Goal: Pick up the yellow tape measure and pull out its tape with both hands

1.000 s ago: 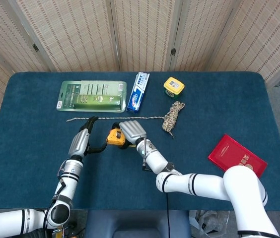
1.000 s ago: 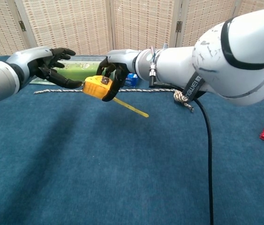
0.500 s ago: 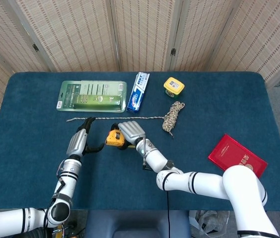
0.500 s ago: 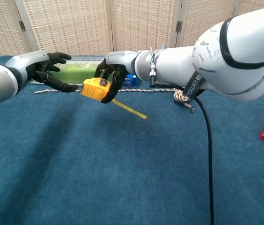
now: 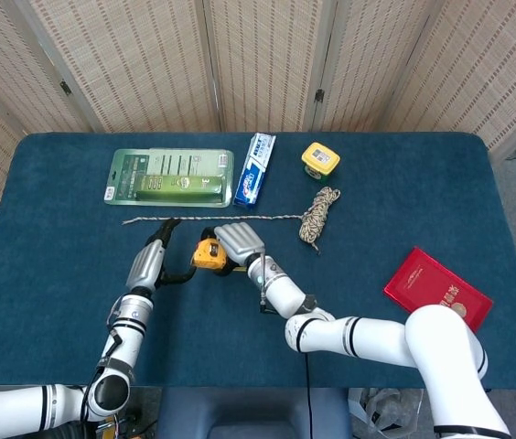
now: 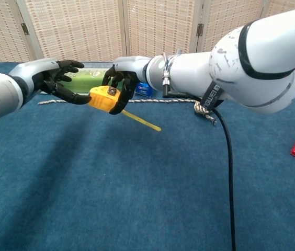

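Right hand: your right hand (image 6: 120, 83) is gripping the yellow tape measure (image 6: 101, 98) and holding it in the air above the blue table (image 6: 111, 198).

Tape measure: it is hanging between your 2 hands, in front of the braided cord (image 5: 212, 219) lying on the cloth; in the head view it is showing just left of the right hand (image 5: 240, 245).

Tape: a short length of yellow blade (image 6: 141, 120) is already sticking out of the case, slanting down toward your right side with its free end unheld.

Left hand: your left hand (image 6: 58, 81) is holding nothing, fingers spread, with 1 fingertip reaching the case's near end; whether it is actually touching cannot be told.

Progress: the pickup is looking done; the 2-handed pull is not yet under way.

Remaining: you are likely needing the left hand to take hold of either the case or the blade's end, then the hands to draw apart.

Risk: the loose blade is probably going to retract if released.
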